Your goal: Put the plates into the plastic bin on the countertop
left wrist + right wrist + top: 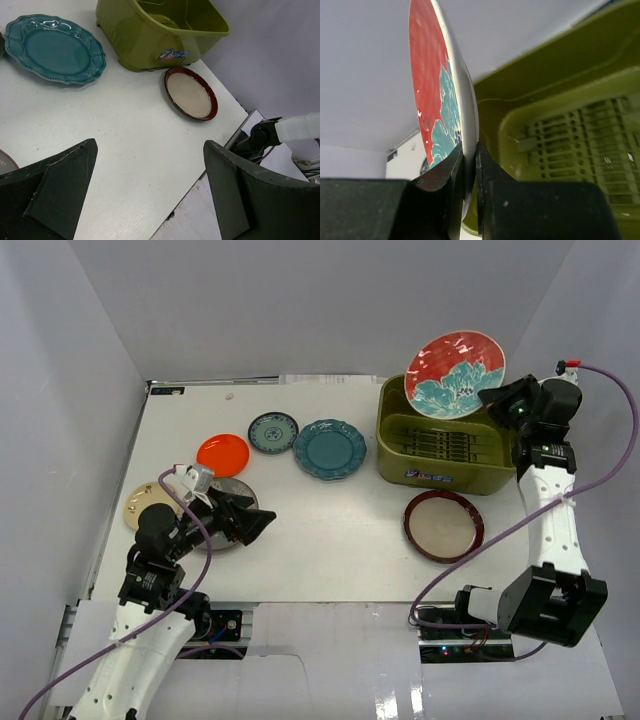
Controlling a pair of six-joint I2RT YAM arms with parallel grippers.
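Observation:
My right gripper (497, 398) (469, 150) is shut on the rim of the red-teal patterned plate (455, 373) (437, 95) and holds it tilted on edge above the olive-green plastic bin (445, 440) (560, 130). The bin looks empty. My left gripper (262, 523) (150, 195) is open and empty over the white countertop (330, 530), at its near left. On the countertop lie the teal scalloped plate (330, 449) (52, 47), the small teal-white plate (273, 432), the orange plate (223, 454), the dark-red-rimmed cream plate (444, 525) (191, 93), a beige plate (138, 503) and a grey plate (236, 486), partly hidden by the left arm.
Pale grey walls enclose the countertop on three sides. The bin (160, 30) stands at the back right, close to the right wall. The countertop's near edge (200, 175) runs under my left arm, well back from the gripper.

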